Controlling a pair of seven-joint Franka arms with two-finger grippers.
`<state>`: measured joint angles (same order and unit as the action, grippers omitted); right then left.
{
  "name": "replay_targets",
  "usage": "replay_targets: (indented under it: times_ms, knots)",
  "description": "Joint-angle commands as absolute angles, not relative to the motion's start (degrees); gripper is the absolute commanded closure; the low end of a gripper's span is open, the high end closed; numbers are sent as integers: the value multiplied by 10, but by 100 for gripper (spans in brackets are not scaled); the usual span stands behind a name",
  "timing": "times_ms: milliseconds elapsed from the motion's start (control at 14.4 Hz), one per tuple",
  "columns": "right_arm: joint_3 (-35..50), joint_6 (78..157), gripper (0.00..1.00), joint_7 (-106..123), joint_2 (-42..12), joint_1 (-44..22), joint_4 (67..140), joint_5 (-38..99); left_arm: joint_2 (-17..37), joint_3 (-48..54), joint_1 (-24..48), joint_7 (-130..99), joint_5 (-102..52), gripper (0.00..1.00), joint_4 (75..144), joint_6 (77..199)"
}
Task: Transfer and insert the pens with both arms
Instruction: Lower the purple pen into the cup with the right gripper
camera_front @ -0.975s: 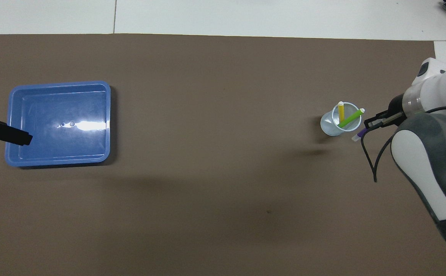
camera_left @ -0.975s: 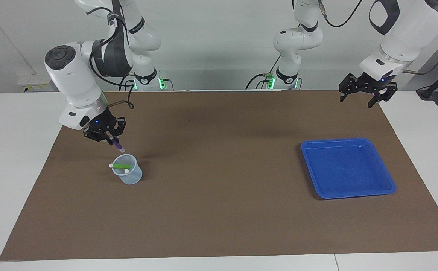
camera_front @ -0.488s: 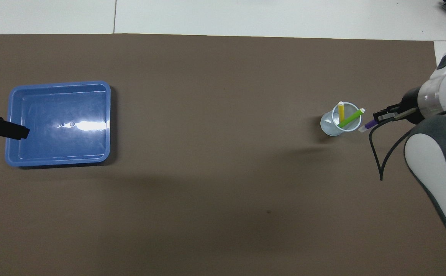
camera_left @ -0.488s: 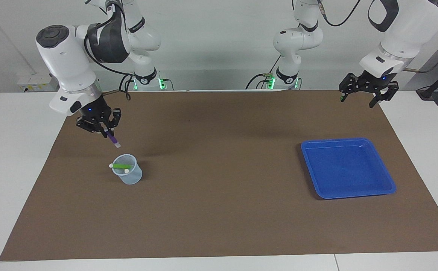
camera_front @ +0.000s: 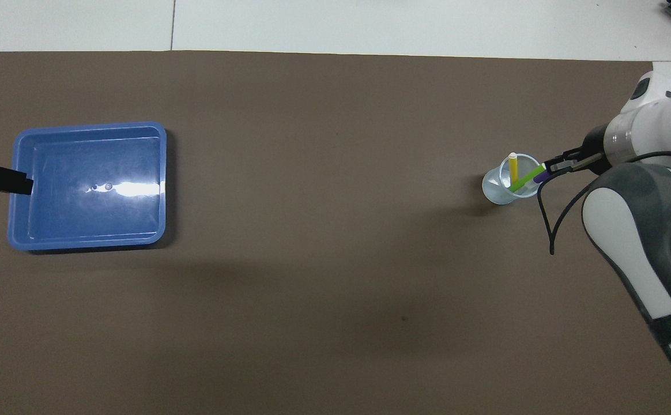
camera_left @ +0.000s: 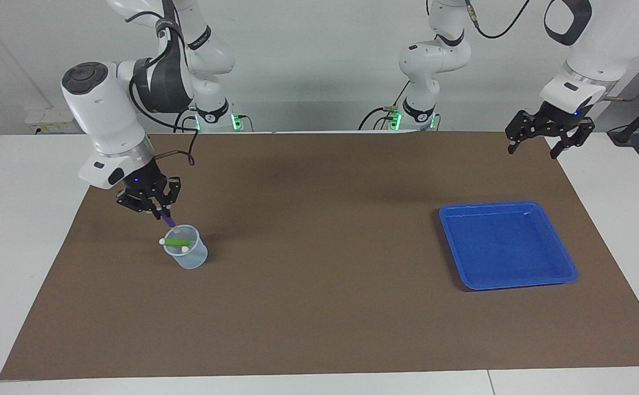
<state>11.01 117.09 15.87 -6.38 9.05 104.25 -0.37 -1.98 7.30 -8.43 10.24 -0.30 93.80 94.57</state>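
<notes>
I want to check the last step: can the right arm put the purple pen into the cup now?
Probably yes: the right claw holds the purple pen tilted at the cup's open rim.

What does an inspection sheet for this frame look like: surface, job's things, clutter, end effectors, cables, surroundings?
Surface: brown mat on a white table.
Job's things: yellow pen and green pen in the clear cup; purple pen slanted, tip at the cup's rim; blue tray holds nothing.
Clutter: nothing seen.
End effectors: right end effector shut on the purple pen over the cup; left end effector open, raised at its arm's end of the mat, waiting.
Cables: black cable looped from the right wrist.
Surroundings: pale wall.
</notes>
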Motion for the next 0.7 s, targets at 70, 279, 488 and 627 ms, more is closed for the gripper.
replay_targets:
  times_ms: [70,279,488,627]
  knots:
    - [114,1206,100,144,-68,85,1070,-14,-30,76,-89,59,6,0,948,948]
    - [114,1235,100,144,-69,86,1100,-14,-33,76,-84,58,6,0,949,934]
    - [114,1229,1,145,-69,89,1096,-12,-33,76,-83,57,6,0,949,937]
    - [114,1217,0,143,-66,87,1087,-10,-33,76,-83,58,6,0,949,934]
